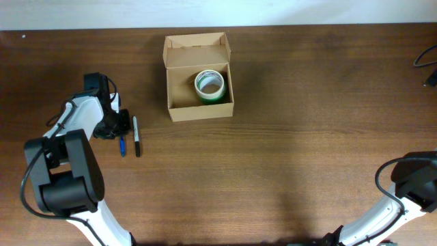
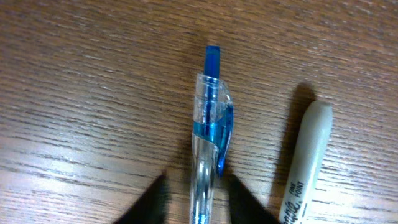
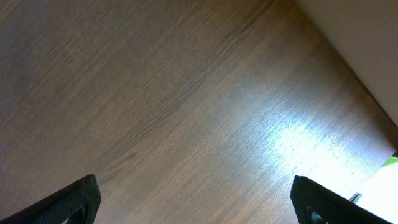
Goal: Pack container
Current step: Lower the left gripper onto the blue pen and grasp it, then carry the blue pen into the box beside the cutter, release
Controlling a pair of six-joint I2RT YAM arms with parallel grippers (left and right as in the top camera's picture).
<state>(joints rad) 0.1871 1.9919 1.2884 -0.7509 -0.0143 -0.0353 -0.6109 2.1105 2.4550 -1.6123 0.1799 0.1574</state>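
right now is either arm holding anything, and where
Nothing clearly held: left fingers straddle the barrel of the blue pen on the table, gaps showing; right fingers open, empty.

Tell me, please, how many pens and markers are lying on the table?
2. A blue pen lies between the fingers of the closing left gripper; a marker lies just beside it, toward the box. The left arm could hide another.
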